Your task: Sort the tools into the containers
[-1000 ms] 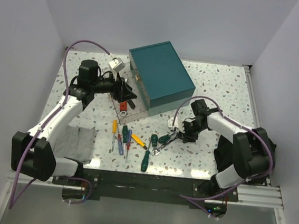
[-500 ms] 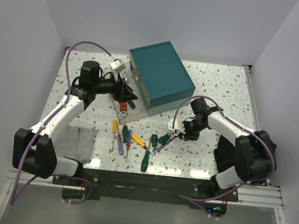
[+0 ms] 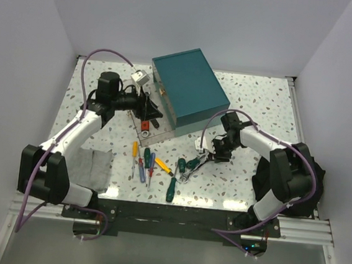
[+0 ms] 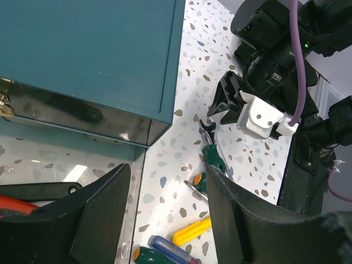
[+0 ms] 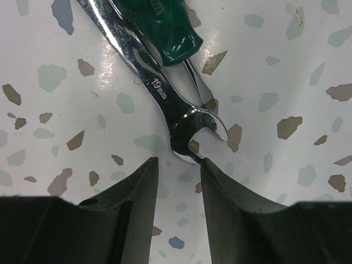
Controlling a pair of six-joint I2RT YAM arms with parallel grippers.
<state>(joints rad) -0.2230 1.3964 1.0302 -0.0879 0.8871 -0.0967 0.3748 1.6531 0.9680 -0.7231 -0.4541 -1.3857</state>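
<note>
Silver steel, one open-ended wrench [image 5: 165, 104], lying flat on the speckled table [image 3: 260, 102] to the right of the loose tools, well apart from the drawer.
- Overlap: a green-handled screwdriver [image 5: 165, 33] lies across the shank, touching it. A second thin metal shaft lies beside the head.
- Right gripper [image 5: 177, 162]: directly over the open head, jaws set narrow with nothing clamped. The head sits just at the gap; contact cannot be told.
- Step in hand, as judged: picking up this wrench.
- Handling note: the piece is thin and flat, so the fingertips should go down to the tabletop and close across the neck just behind the head. The grip should keep clear of the screwdriver so that only the wrench lifts.
- Left gripper [image 4: 168, 170]: fingers spread wide, holding nothing, poised above the drawer's near edge.

Containers:
- Teal box [image 3: 190, 86], one brass knob [image 3: 162, 90] showing on its front.
- Clear drawer [image 3: 161, 135], pulled out at the box's near-left face. Contents: one red-handled tool [image 4: 16, 201] and one black-handled tool [image 4: 49, 190], side by side.

Unsorted: yellow, red, blue and green screwdrivers [image 3: 145, 163] clustered on the table in front of the drawer.
</note>
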